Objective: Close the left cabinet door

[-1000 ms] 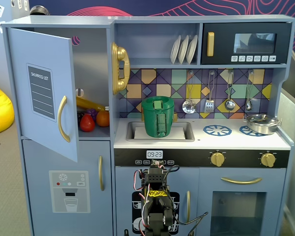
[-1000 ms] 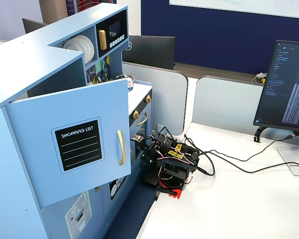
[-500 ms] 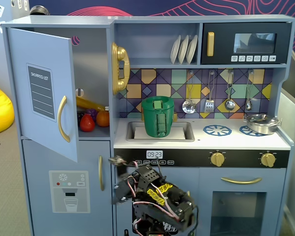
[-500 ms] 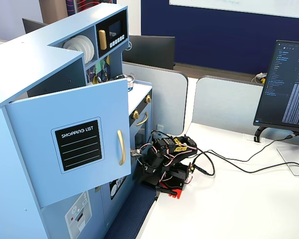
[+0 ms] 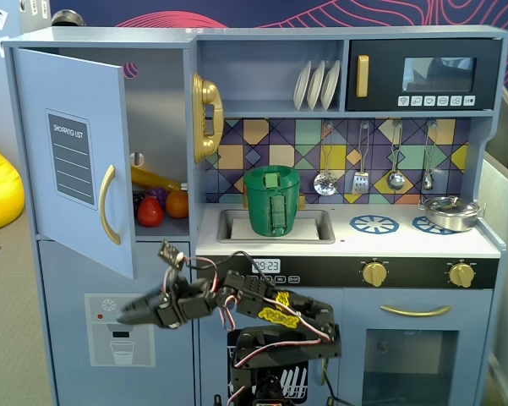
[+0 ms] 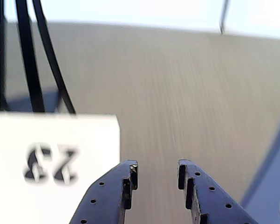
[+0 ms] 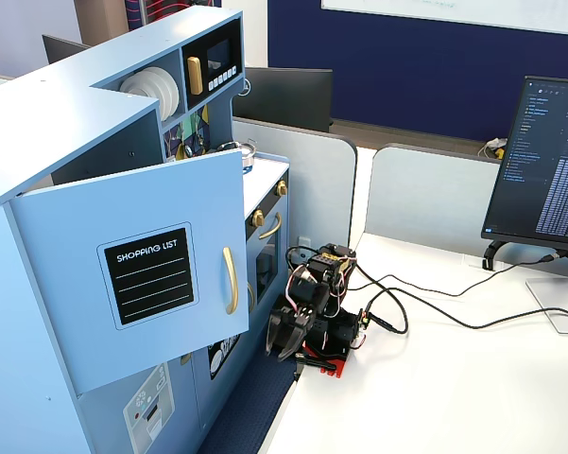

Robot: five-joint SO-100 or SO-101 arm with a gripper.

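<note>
Large light-blue flat left cabinet door [image 5: 72, 161] with a black "SHOPPING LIST" chalkboard panel and a curved vertical gold handle [image 5: 107, 216] stands swung open from the toy kitchen, hinged at its far-left edge as a fixed view shows it; in both fixed views the compartment behind is exposed. Toy fruit [image 5: 163, 205] sits on the shelf inside. The black two-finger gripper [image 5: 123, 317] is low, below the door's bottom edge and slightly to its right in that view, fingertips pointing left toward the lower door with the grey dispenser graphic [image 5: 120, 330]. Gripper and open door are apart, not touching; the gold handle is well above the fingers. In the wrist view the dark fingers [image 6: 116, 193] are spread with a clear gap and nothing held between them; background blurred.
</note>
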